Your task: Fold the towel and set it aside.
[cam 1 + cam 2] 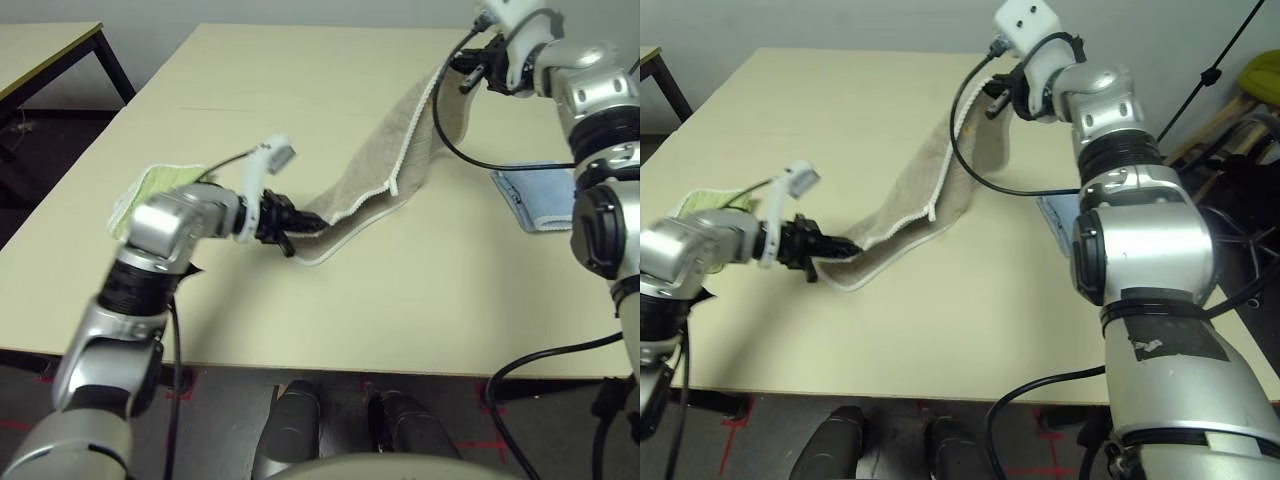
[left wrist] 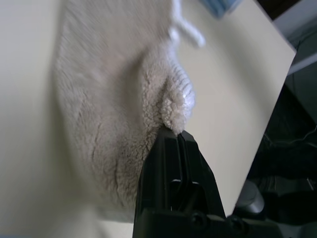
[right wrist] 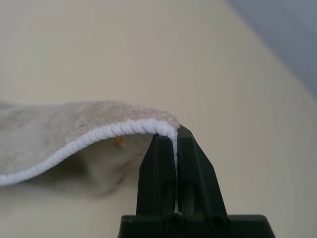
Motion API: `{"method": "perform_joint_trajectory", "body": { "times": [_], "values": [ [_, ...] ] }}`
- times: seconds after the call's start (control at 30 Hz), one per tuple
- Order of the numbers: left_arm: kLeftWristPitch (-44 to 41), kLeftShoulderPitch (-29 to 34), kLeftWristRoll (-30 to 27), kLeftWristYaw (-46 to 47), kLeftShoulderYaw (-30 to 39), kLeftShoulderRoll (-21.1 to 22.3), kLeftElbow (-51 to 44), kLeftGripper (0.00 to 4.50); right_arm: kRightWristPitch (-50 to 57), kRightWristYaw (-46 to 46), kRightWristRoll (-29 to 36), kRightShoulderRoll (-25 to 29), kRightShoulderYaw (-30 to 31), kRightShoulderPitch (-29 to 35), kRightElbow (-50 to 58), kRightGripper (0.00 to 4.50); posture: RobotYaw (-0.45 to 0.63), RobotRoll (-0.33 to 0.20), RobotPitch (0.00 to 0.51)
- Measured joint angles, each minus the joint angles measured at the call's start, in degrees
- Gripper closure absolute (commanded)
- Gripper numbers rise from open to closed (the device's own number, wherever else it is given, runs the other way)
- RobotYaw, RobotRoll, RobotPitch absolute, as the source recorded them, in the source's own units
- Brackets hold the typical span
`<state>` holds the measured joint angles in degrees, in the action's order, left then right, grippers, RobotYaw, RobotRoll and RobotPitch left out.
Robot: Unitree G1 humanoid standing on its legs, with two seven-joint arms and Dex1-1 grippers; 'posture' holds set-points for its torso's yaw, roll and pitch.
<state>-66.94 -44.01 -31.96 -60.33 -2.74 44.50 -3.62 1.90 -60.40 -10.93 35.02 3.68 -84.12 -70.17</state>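
While no brand, label or writing can be read anywhere, the beige towel (image 1: 400, 150) shows its white corded edging clearly as it stretches in a long sagging band across the pale table (image 1: 300, 90), from the upper right of the left eye view down toward the lower centre. At the lower end, the left gripper (image 1: 297, 226) has its jaws clamped tight on a bunched fold of the terry cloth, lifting that end just off the table. At the upper right, the right gripper (image 1: 992, 98) has its jaws closed on the towel's corded corner, holding it raised above the far part of the table. Between the two grips the towel's middle hangs above the table.

A folded lime-green towel (image 1: 150, 188) lies at the left, partly hidden behind the left forearm. A folded light blue towel (image 1: 535, 198) lies at the right edge, partly covered by the right arm. A black cable (image 1: 455, 140) loops from the right wrist in front of the towel. Another table (image 1: 45, 55) stands at the upper left.
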Motion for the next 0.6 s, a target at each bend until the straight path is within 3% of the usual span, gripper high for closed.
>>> {"method": "perform_joint_trajectory", "body": {
  "times": [0.13, 0.23, 0.47, 0.6],
  "values": [
    [3.89, -3.48, 1.42, -1.32, 0.57, 3.06, 7.61, 4.47, 2.06, -8.11, 0.08, 0.91, 1.14, 2.97, 1.78, 4.5, 0.19, 0.0, 0.086],
    [12.39, -8.51, 6.38, 0.6, -0.02, 2.06, 18.9, 4.47, 1.93, -7.7, -0.11, 0.6, 1.76, 4.22, 1.43, 4.5, 0.2, 0.0, 0.086],
    [41.06, -23.8, 18.17, 13.83, 0.91, -5.42, 48.13, 4.47, -4.93, 13.48, 0.06, -2.63, -0.46, 1.92, -3.22, 4.5, 0.2, 0.0, 0.081],
    [57.67, -29.99, 20.97, 20.14, 4.44, -5.98, 57.85, 4.47, -9.47, 21.84, 1.98, -1.76, -4.56, -3.29, -3.8, 4.5, 0.21, 0.0, 0.082]
  ]
}}
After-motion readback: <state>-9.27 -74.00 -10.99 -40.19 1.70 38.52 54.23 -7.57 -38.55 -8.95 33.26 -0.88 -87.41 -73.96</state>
